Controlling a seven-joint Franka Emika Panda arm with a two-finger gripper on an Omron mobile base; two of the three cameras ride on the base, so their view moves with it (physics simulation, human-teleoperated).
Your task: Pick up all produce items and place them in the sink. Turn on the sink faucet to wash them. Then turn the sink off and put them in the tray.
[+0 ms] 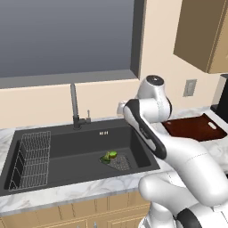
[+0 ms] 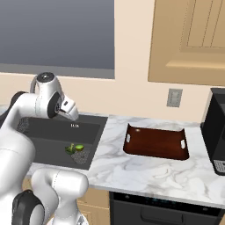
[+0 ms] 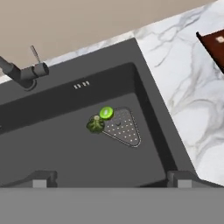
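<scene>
Both produce items lie in the sink [image 3: 65,148]: the broccoli floret [image 3: 95,124] touches the lime-green fruit [image 3: 106,113] at the mesh drain [image 3: 123,127]. The pincer [image 3: 111,178] hangs spread and empty above the drain. Reaching for the faucet [image 3: 19,74] lever, a wide finger could miss or glance off the thin lever. No readable writing; the tray [image 2: 156,143] beside the sink is bare.

Beige wall [image 2: 132,94] with a grey window [image 1: 67,35], tan wall cupboards [image 2: 189,39], a socket [image 2: 174,97], white marble bench [image 2: 149,171]
</scene>
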